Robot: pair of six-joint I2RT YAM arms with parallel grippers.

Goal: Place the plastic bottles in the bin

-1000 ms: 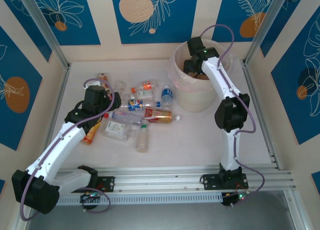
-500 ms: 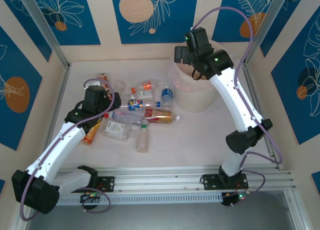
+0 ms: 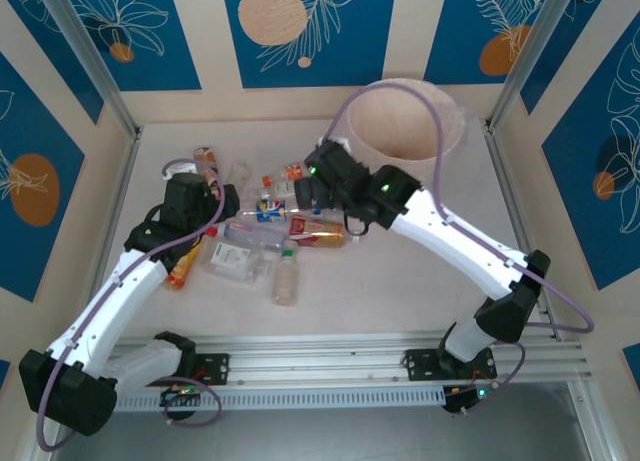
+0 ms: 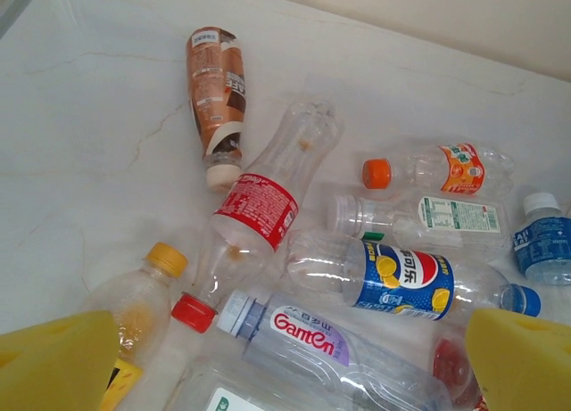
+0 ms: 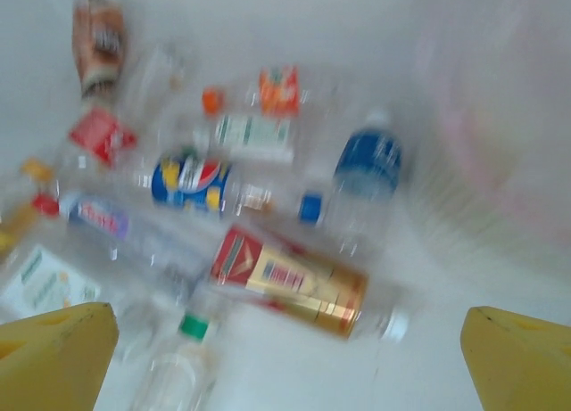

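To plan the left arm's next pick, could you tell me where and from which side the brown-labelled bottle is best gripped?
Probably from straight above, closing across the labelled middle of the brown-labelled bottle. It lies flat at the pile's far edge with table showing along both long sides, leaving room for the jaws; its cap end sits close to the red-labelled bottle, so avoid that end.

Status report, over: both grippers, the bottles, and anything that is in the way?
Both open: left gripper low over the bottles, right gripper above them, nothing held. Bottles lie on the table, bin upright behind. A purple cable arcs over the bin's mouth.
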